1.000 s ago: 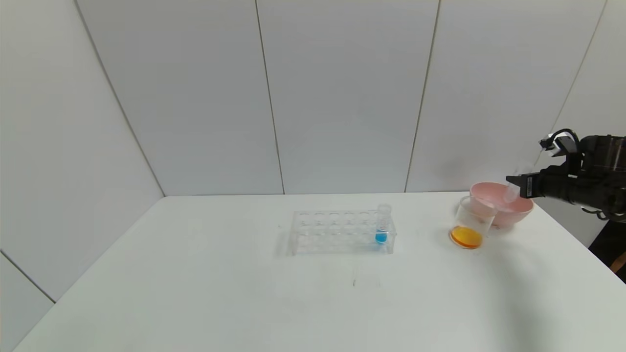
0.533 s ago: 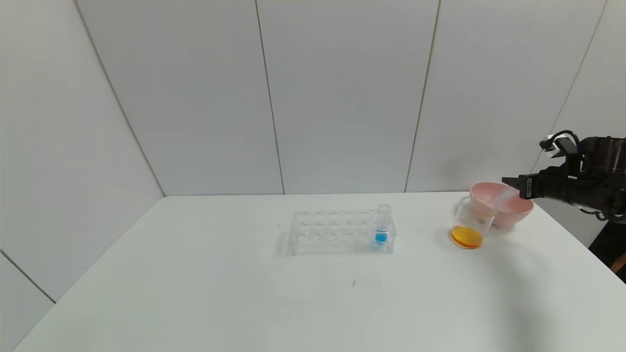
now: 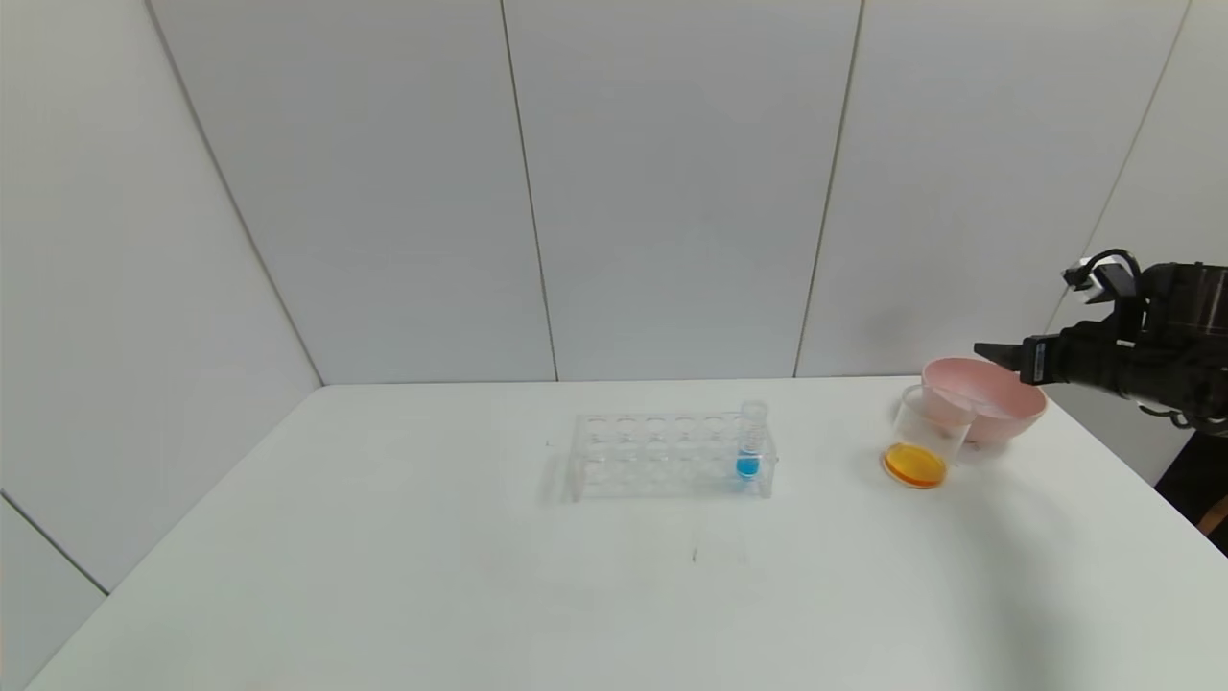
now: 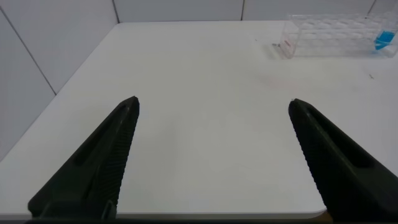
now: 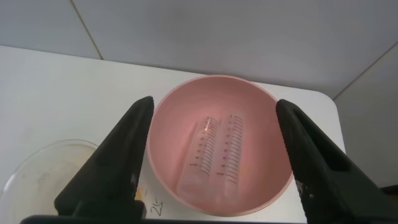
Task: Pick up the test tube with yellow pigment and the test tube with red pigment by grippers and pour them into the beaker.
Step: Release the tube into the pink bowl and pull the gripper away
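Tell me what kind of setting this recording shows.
Probably a mock chemistry bench: a clear plastic tube rack holding a blue-liquid tube, a clear beaker with orange liquid, and a pink bowl containing two empty tubes, on a white table.

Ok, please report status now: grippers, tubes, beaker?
Right gripper open over pink bowl, two emptied tubes inside. Left gripper open, idle. Beaker holds orange liquid. Nothing blocking.

The right gripper (image 3: 993, 353) is held level out at the right, black fingers (image 5: 112, 165) spread wide and empty; the left gripper (image 4: 214, 155) is parked above the table, jaws likewise parted
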`<state>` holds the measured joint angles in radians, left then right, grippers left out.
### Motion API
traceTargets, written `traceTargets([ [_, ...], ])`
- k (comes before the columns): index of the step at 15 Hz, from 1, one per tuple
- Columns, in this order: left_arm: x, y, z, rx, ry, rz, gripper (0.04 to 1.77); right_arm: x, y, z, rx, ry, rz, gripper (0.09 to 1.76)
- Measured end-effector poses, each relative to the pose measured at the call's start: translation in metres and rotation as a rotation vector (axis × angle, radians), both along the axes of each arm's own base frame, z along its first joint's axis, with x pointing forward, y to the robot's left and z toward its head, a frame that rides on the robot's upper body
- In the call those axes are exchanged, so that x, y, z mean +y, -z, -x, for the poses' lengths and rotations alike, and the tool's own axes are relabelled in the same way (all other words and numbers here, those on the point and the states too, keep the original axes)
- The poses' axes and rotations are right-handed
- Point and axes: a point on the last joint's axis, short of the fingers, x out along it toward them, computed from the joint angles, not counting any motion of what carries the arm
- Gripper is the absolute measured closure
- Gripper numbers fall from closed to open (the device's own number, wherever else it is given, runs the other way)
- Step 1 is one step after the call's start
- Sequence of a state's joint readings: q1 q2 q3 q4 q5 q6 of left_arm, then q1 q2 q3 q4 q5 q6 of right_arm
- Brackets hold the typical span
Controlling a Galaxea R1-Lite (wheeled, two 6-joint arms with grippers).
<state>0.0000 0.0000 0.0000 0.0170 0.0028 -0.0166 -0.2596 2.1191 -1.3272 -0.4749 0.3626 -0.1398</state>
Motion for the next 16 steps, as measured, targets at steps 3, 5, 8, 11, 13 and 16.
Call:
traceTargets([
  [3,0.0,0.0,0.0,0.0,0.0,0.0,0.09,0.019,-0.015,0.005,-0.017,0.043,-0.027,0.34],
  [5,0.0,0.0,0.0,0.0,0.0,0.0,0.09,0.041,-0.02,0.006,-0.019,0.095,-0.032,0.3],
  [8,0.0,0.0,0.0,0.0,0.0,0.0,0.09,0.082,-0.027,0.009,-0.023,0.161,-0.067,0.25],
  [11,0.0,0.0,0.0,0.0,0.0,0.0,0.09,0.11,-0.036,0.026,-0.029,0.143,-0.069,0.21],
  [13,0.0,0.0,0.0,0.0,0.0,0.0,0.09,0.118,-0.045,0.042,-0.04,0.11,-0.074,0.2],
  [16,0.0,0.0,0.0,0.0,0.0,0.0,0.09,0.12,-0.066,0.075,-0.071,0.056,-0.089,0.18],
])
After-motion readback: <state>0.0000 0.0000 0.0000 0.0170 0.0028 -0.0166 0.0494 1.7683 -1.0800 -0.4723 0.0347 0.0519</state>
